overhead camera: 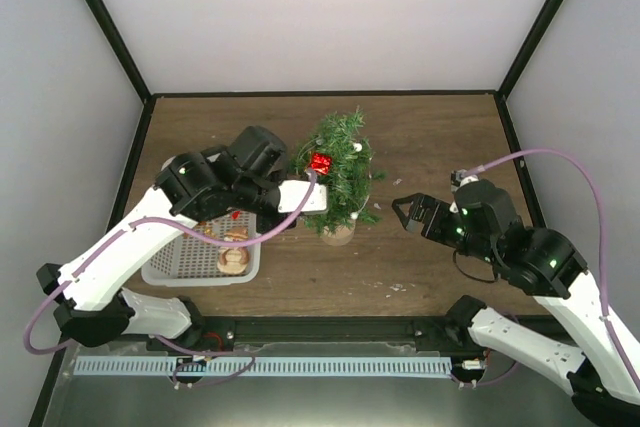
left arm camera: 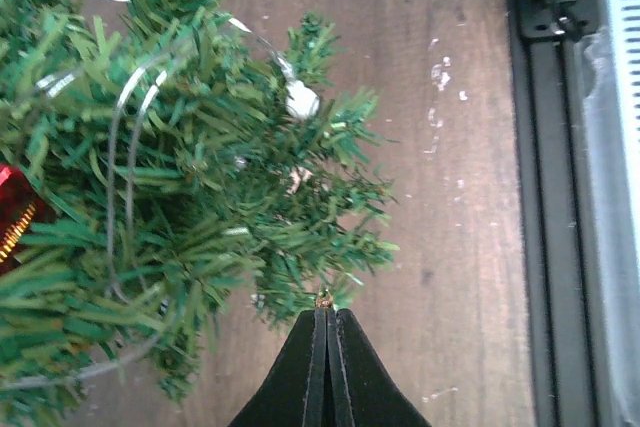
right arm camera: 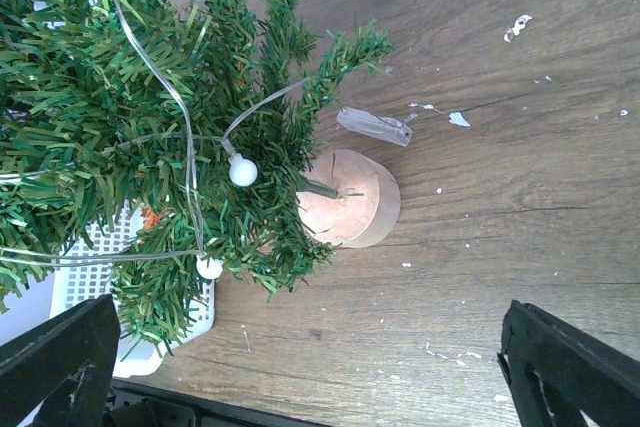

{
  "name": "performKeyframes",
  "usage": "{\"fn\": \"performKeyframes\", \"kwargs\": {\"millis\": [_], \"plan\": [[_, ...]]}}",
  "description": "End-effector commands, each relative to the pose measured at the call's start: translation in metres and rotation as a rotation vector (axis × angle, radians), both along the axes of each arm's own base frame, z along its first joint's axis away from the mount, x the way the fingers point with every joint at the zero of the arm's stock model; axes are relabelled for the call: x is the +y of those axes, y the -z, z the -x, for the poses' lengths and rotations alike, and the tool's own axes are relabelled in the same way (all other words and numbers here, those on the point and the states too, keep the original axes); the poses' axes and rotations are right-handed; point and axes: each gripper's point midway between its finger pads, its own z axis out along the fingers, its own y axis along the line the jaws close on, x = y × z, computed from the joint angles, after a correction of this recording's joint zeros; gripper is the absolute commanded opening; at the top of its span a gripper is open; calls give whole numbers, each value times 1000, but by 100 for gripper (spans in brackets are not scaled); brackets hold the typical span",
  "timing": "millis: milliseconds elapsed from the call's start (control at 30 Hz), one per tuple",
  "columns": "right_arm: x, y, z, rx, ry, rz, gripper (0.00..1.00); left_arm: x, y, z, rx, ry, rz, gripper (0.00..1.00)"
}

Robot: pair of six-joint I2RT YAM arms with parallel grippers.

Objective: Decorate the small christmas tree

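**A:** Where does the miniature dark-green bristly christmas tree [overhead camera: 342,162] sit relative to the fingers?

**B:** It stands mid-table on its round tan wooden base [right arm camera: 350,209]. The left gripper [left arm camera: 323,315] has its black fingers pressed tight together at the tips of the tree's left-side needles. The right gripper [overhead camera: 404,213] is spread wide and empty, near the tree's right side but apart from it.

**A:** Anything hard to read?

**B:** A tiny gold speck [left arm camera: 323,298] at the left fingertips is too small to identify. The shiny red ornament [overhead camera: 320,161] is cut off in the left wrist view. The left arm covers part of the white plastic mesh basket [overhead camera: 165,269].

**A:** And the setting?

**B:** A brown wooden tabletop [overhead camera: 440,137] flecked with white, with pale walls and black frame bars around it.
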Motion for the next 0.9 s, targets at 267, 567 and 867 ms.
{"fn": "performKeyframes", "kwargs": {"millis": [267, 567, 867], "plan": [[-8, -1, 4, -4, 37, -36, 97, -40, -3, -29, -181, -15, -42, 0], [-16, 2, 12, 0, 51, -47, 97, -48, 8, -17, -122, 16, -63, 0], [-18, 4, 14, 0, 49, -46, 97, -50, 29, -9, -89, 35, -107, 0]]}}
